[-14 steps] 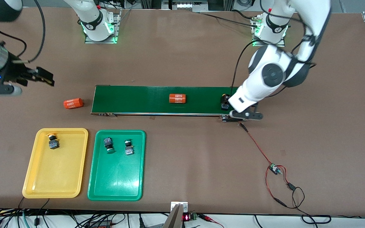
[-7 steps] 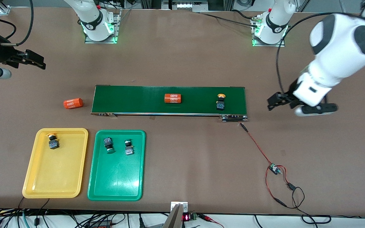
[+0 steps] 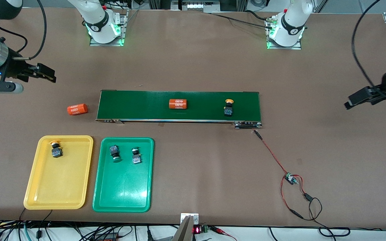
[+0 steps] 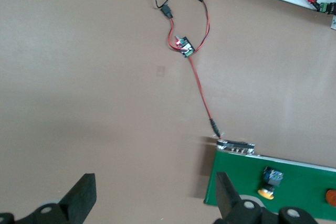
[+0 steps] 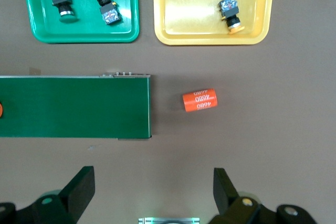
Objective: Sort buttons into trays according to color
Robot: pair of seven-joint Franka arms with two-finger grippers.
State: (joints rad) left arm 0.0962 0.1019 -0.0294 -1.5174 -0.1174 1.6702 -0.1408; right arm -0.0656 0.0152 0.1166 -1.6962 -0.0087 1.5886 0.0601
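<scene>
Fingers spread on left gripper (image 3: pixel 350 102), right gripper (image 3: pixel 47 74); both empty.

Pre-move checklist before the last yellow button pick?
1. Yellow button on belt, unobstructed: ok.
2. Right end effector open, empty, over bare table at its arm's end: ok.
3. Left end effector open, empty, off the belt: ok.
4. Yellow tray has room: ok.
5. Green tray holds only green buttons: ok.
6. Orange cylinder on belt, apart from the button: ok.

Left tool (image 3: pixel 355 100) withdrew from belt (image 3: pixel 139 105); yellow button (image 3: pixel 228 107) and orange cylinder (image 3: pixel 178 104) shifted along it
</scene>
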